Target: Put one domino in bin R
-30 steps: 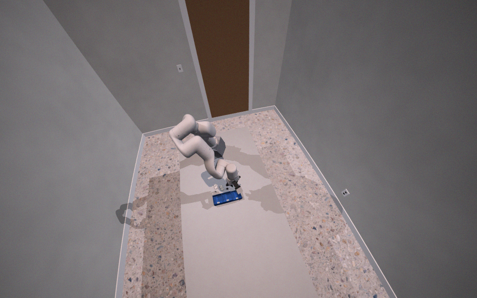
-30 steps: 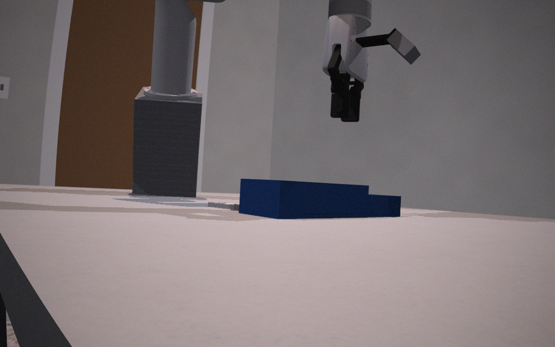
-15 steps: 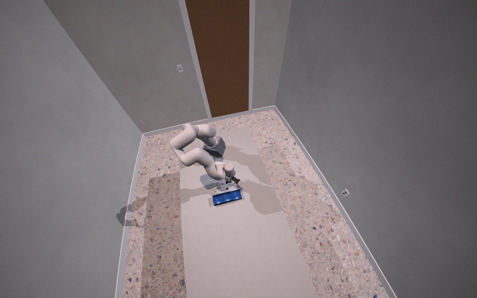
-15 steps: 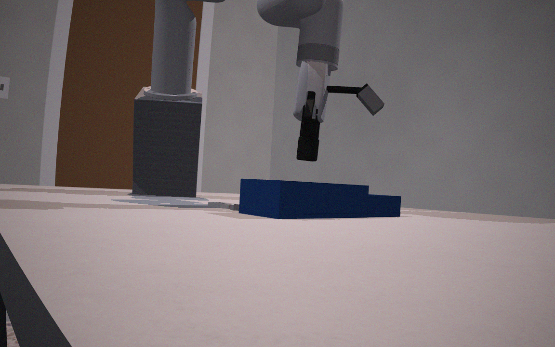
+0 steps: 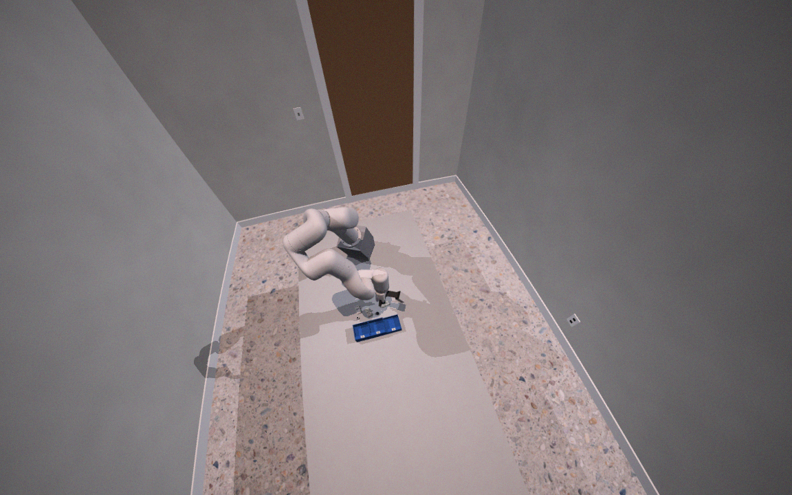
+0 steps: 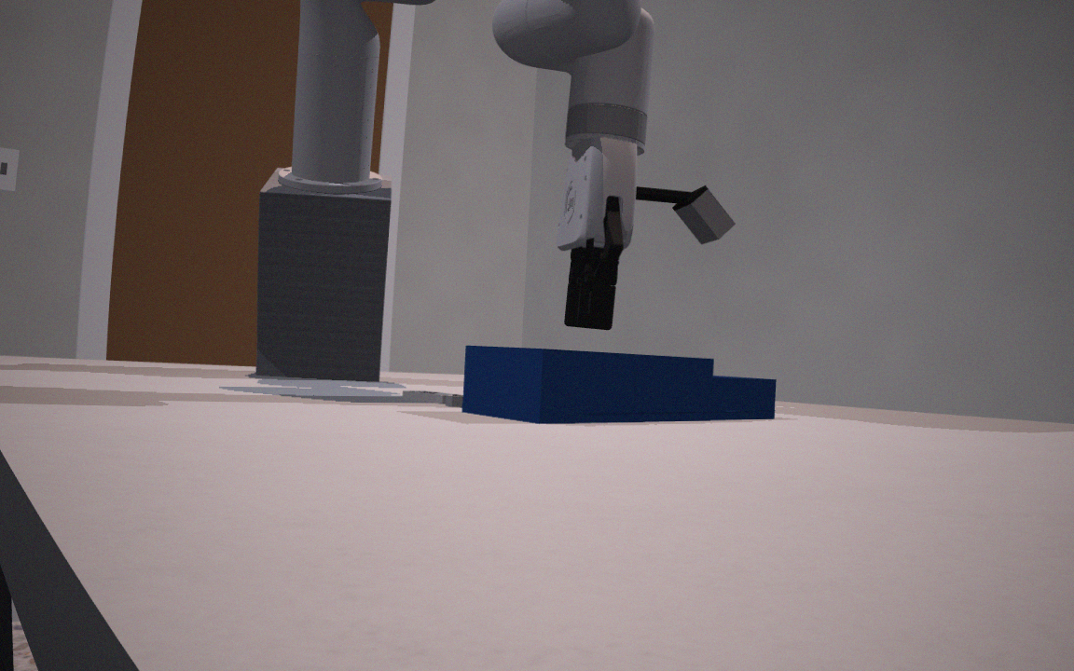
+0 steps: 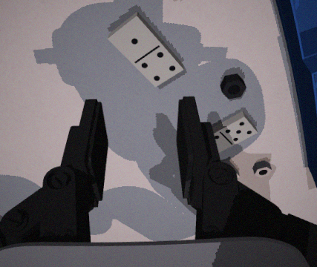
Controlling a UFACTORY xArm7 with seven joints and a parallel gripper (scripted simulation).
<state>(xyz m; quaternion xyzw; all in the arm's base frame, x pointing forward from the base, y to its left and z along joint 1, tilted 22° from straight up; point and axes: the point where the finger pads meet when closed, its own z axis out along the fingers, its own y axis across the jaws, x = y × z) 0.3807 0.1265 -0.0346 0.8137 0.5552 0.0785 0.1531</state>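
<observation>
My gripper [image 6: 589,323] [image 7: 141,119] is open and empty, pointing down above the table, behind the bins in the exterior view. A pale domino [image 7: 148,61] with one and four pips lies flat, slanted, just beyond the fingertips in the wrist view. A second domino [image 7: 244,130] lies flat right of the right finger, which hides its left end. No other domino can be made out. The blue bins [image 5: 370,335] [image 6: 626,389] [image 7: 302,83] stand joined in a row on the table. Their white labels are too small to read in the top view.
A black nut [image 7: 233,86] lies between the first domino and the bins. A small white nut [image 7: 263,170] lies nearer the bottom right in the wrist view. The bin wall rises along the right edge there. The arm's base block [image 5: 359,245] [image 6: 320,283] stands behind.
</observation>
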